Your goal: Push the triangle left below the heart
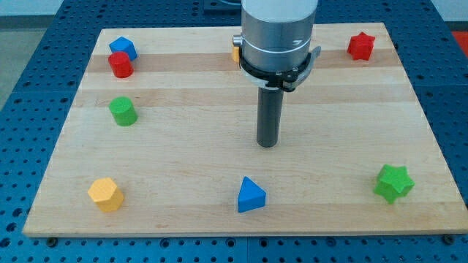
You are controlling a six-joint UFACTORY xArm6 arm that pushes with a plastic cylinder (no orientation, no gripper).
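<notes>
the blue triangle (251, 196) lies near the desk's (329, 168) bottom edge. my tip (268, 145) stands above it, apart, not yet on its right side for pushing left. there is no hand. no heart is recognisable.

A single camera looks down at a steep angle on a wooden board (241, 164) from the side nearest the view's bottom edge, facing toward the board's far edge at the view's top. The far edge looks narrower than the near one. The camera is close enough that the board almost fills the frame, all four corners showing, with a strip of blue perforated table (29, 88) visible on every side. The robot arm (279, 33) enters from the top centre and is cut off by the frame's upper edge. There is only this one view, so nothing is shared with another.
</notes>
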